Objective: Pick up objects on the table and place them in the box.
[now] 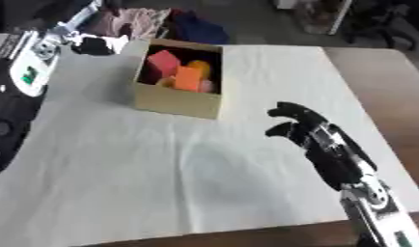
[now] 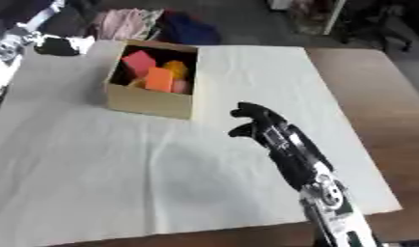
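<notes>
1. Here, a wooden surface (image 1: 390, 96) is covered for the most part by a white cloth (image 1: 162, 169), seen from above and slightly askew.
2. An open cardboard box (image 1: 175, 102) stands on the cloth toward the far left of the middle.
3. Inside the box lie several blocks: a red-pink block (image 1: 162, 61) at the back left, a yellow-orange piece (image 1: 200, 65) behind, an orange block (image 1: 188, 78) in front, and a small pink piece (image 1: 208, 87) at the right wall (their exact shapes are hard to make out).
4. The right hand (image 2: 262, 120) comes in from the lower right on a black and silver arm. It sits above the cloth, to the right of the box and nearer the camera, apart from the box.
5. Its fingers stand apart, and nothing shows between them, so it reads as open and holding nothing.
6. The left arm enters at the upper left edge, white and black; its left hand (image 1: 93, 46) is a dark shape just beyond the box's far left corner, and I cannot tell how its fingers stand.
7. Beyond the surface, pink and blue fabric (image 1: 175, 24) lies heaped on the floor.
</notes>
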You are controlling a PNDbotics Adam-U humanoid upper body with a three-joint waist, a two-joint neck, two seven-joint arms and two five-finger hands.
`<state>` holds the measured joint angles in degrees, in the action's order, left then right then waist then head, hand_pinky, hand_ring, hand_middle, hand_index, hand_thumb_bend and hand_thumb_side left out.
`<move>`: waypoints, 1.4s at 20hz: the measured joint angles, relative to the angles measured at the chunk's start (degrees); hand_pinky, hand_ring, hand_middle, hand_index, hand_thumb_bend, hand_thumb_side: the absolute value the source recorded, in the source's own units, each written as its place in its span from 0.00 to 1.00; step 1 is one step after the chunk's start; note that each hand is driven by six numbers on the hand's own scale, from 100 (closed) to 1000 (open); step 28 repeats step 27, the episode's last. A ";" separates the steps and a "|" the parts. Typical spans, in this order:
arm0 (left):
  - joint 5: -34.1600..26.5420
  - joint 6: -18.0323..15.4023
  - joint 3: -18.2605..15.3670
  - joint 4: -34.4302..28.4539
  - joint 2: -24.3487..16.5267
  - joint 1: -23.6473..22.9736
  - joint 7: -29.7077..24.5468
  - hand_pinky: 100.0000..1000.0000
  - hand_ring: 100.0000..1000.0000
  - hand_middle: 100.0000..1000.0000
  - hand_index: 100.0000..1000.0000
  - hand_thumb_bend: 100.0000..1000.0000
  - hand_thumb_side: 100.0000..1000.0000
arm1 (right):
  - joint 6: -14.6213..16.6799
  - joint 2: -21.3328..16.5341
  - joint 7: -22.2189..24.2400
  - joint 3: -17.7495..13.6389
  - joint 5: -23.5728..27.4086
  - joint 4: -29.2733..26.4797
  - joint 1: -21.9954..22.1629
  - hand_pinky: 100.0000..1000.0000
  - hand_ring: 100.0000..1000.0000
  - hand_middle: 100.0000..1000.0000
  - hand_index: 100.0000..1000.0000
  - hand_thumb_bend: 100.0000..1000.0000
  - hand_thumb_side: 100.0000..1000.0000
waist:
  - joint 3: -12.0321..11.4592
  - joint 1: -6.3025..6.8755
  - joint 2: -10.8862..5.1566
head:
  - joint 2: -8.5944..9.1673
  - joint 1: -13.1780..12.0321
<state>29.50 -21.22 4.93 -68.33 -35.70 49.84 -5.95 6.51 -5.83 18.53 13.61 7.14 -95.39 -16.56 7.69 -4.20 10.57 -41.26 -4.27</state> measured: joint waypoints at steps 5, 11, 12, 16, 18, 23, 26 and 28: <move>-18.57 7.77 -4.86 -14.05 -4.42 -8.91 0.57 0.64 0.53 0.61 0.80 0.00 0.40 | 0.13 -0.21 -0.41 -0.50 -0.05 0.00 0.19 0.81 0.66 0.79 0.88 0.00 0.80 | -1.28 0.00 -0.02 | 0.13 1.16; -32.68 13.68 -10.60 -29.13 -5.28 -24.21 2.19 0.64 0.52 0.59 0.79 0.00 0.46 | 0.29 -1.03 -0.93 -0.98 -0.36 0.01 0.45 0.81 0.66 0.79 0.88 0.00 0.80 | -3.24 0.02 -0.02 | 0.31 2.56; -34.34 14.34 -11.36 -31.21 -4.57 -26.56 2.02 0.64 0.52 0.59 0.79 0.00 0.48 | 0.31 -1.11 -1.05 -1.14 -0.46 0.01 0.45 0.81 0.66 0.79 0.88 0.00 0.80 | -3.61 0.05 -0.03 | 0.31 2.78; -38.26 16.27 -13.72 -37.20 -0.71 -34.00 1.05 0.64 0.52 0.59 0.79 0.00 0.48 | 0.31 -1.42 -1.22 -1.24 -0.57 0.01 0.51 0.81 0.66 0.79 0.88 0.00 0.80 | -4.63 0.22 -0.03 | 0.26 3.43; -38.96 16.99 -14.29 -38.71 0.17 -34.77 0.77 0.64 0.52 0.59 0.79 0.00 0.48 | 0.31 -1.52 -1.23 -1.24 -0.58 0.01 0.60 0.81 0.66 0.79 0.88 0.00 0.80 | -4.63 0.24 -0.03 | 0.25 3.49; -40.98 19.28 -14.71 -38.03 3.05 -38.57 0.36 0.62 0.51 0.57 0.78 0.00 0.65 | 0.40 -1.56 -1.60 -1.61 -0.60 0.01 0.77 0.81 0.66 0.79 0.88 0.00 0.80 | -7.26 0.24 -0.38 | 0.14 4.31; -41.95 20.58 -15.14 -37.48 7.00 -42.76 -1.22 0.62 0.51 0.57 0.78 0.00 0.69 | 0.42 -1.57 -1.78 -1.70 -0.66 0.02 1.26 0.81 0.66 0.79 0.88 0.00 0.80 | -7.37 0.24 -1.09 | -0.29 4.30; -41.99 20.92 -15.32 -37.65 8.49 -44.10 -1.73 0.62 0.51 0.56 0.78 0.00 0.70 | 0.44 -1.57 -1.82 -1.70 -0.69 0.03 1.41 0.81 0.66 0.79 0.88 0.00 0.80 | -7.40 0.24 -1.09 | -0.50 4.16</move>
